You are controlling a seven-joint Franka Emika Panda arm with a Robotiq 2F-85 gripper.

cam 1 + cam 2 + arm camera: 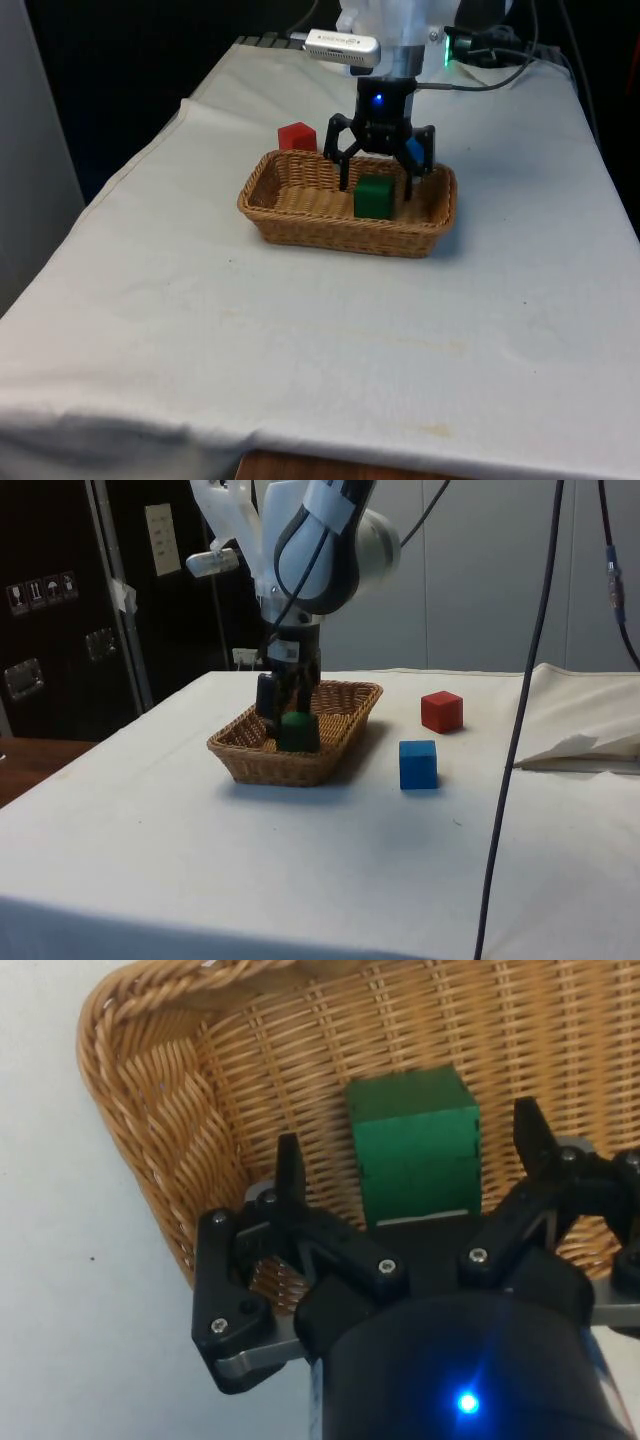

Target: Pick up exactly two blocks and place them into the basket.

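A green block rests on the floor of the wicker basket. My gripper hangs open just over it, one finger on each side and neither touching the block. A red block stands on the cloth outside the basket. A blue block also sits on the cloth beside the basket, partly hidden behind the gripper in the front view.
The basket stands in the far middle of the white cloth. A folded piece of cloth lies at the side view's right edge. Cables hang down in the side view.
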